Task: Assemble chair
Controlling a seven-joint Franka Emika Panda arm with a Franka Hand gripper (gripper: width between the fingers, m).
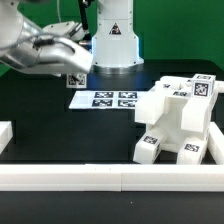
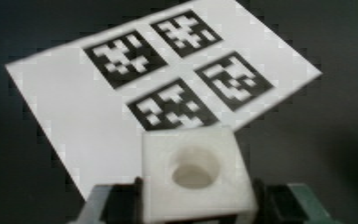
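My gripper hangs at the exterior view's upper left, above the black table. It is shut on a small white cube piece that bears a black-and-white tag. In the wrist view the cube shows a round hole in its face and sits between the two dark fingers of the gripper. The partly built chair, a blocky white body with several tags, stands at the exterior view's right, well apart from the gripper.
The marker board lies flat on the table just below and beside the held cube. A long white border rail runs along the front edge, and a short rail end stands at the left. The robot base is behind.
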